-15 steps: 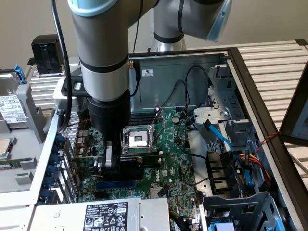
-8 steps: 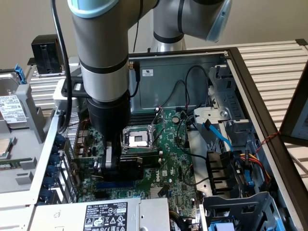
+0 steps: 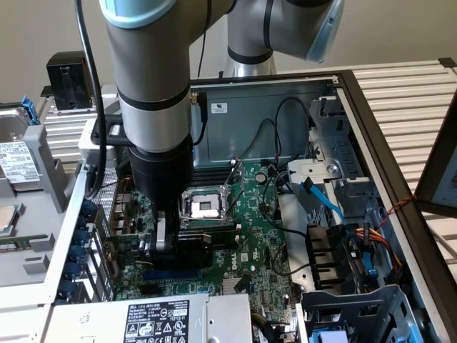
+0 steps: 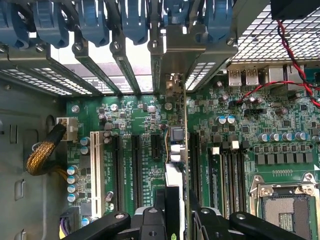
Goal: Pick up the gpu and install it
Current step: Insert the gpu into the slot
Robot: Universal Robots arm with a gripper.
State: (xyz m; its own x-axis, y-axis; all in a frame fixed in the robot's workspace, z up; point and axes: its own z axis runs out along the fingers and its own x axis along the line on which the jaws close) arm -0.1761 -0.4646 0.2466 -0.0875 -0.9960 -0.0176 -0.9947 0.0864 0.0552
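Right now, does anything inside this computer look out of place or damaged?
Nothing looks spilled or broken. The one oddity: the CPU socket sits bare, with no cooler on it. The tool grips the gpu over the motherboard.

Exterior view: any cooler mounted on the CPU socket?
No, the CPU socket lies uncovered on the motherboard, its metal frame exposed.

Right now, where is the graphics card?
The graphics card is clamped in the gripper, low over the motherboard, right next to the processor socket, toward the exterior view's left.
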